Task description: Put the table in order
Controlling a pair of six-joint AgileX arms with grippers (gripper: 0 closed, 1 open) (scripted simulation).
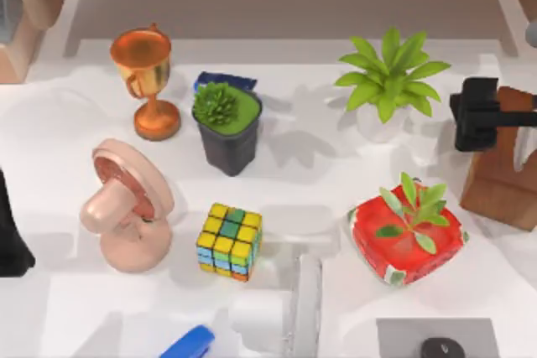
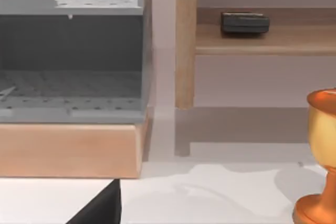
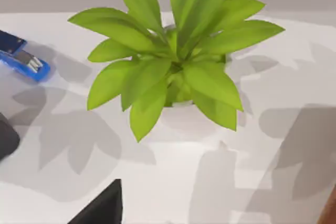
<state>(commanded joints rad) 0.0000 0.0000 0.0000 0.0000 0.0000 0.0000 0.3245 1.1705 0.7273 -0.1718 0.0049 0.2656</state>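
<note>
The white table (image 1: pixel 59 119) carries many loose items. A copper trophy (image 1: pixel 144 80) stands at the back left and also appears in the left wrist view (image 2: pixel 321 156). Near the middle is a black pot with a green succulent (image 1: pixel 226 127), with a blue item (image 1: pixel 225 81) behind it. A leafy plant in a white pot (image 1: pixel 390 81) stands at the back right and sits below the right wrist camera (image 3: pixel 178 72). My right gripper (image 1: pixel 477 115) hangs just right of that plant. My left arm (image 1: pixel 10 236) is parked at the left edge.
A pink fan (image 1: pixel 126 207), a colour cube (image 1: pixel 229 241) and a red pot with a plant (image 1: pixel 407 236) fill the front half. A brown tissue box stands at the far right. A blue stapler (image 1: pixel 189 343), white objects (image 1: pixel 277 308) and a grey pad (image 1: pixel 436 337) line the front edge.
</note>
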